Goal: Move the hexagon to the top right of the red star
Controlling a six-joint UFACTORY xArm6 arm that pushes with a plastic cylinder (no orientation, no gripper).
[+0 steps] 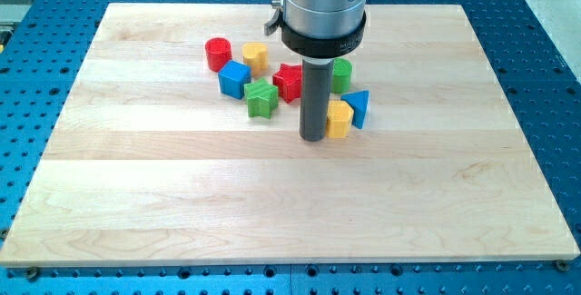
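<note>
My tip [314, 137] rests on the board just left of a yellow block [339, 119], touching or nearly touching its left side; the block looks many-sided, and is the hexagon. The red star [289, 82] lies up and left of the tip, partly hidden by the rod. A second yellow heart-shaped block [255, 56] sits further up and left, beside a red cylinder [217, 54].
A blue triangle [359, 107] touches the right side of the yellow block by the tip. A green round block [342, 74] sits right of the rod. A blue cube [234, 79] and a green star [261, 98] lie left of the red star. All are on the wooden board [290, 213].
</note>
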